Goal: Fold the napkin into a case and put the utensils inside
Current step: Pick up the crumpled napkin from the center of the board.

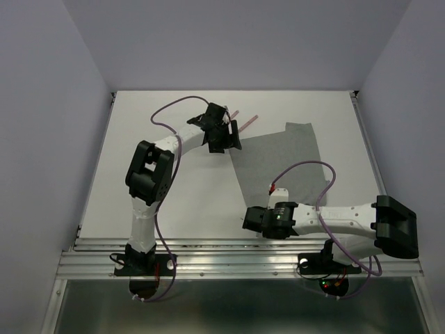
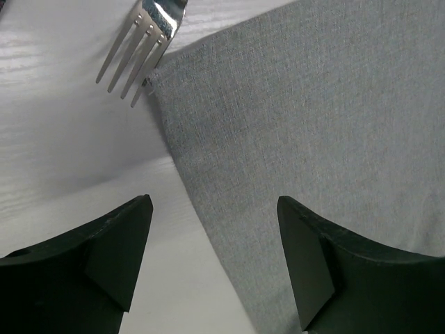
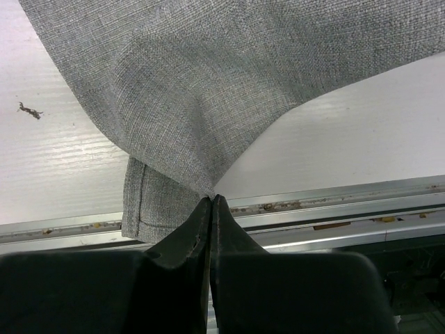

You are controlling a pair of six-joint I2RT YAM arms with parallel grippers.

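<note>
Pinching napkin (image 3: 208, 90), right pincer (image 3: 211, 200); grip unclear from top.

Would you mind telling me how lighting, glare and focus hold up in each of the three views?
Top external view: soft, even light, faint shadows; the pinkish-red utensil handles are too small for detail. Left wrist view: glare on the silver metal fork, thin grey cloth napkin weave sharp, open left gripper dark and featureless. Right wrist view: weave crisp, right gripper pinching it is almost black.
</note>
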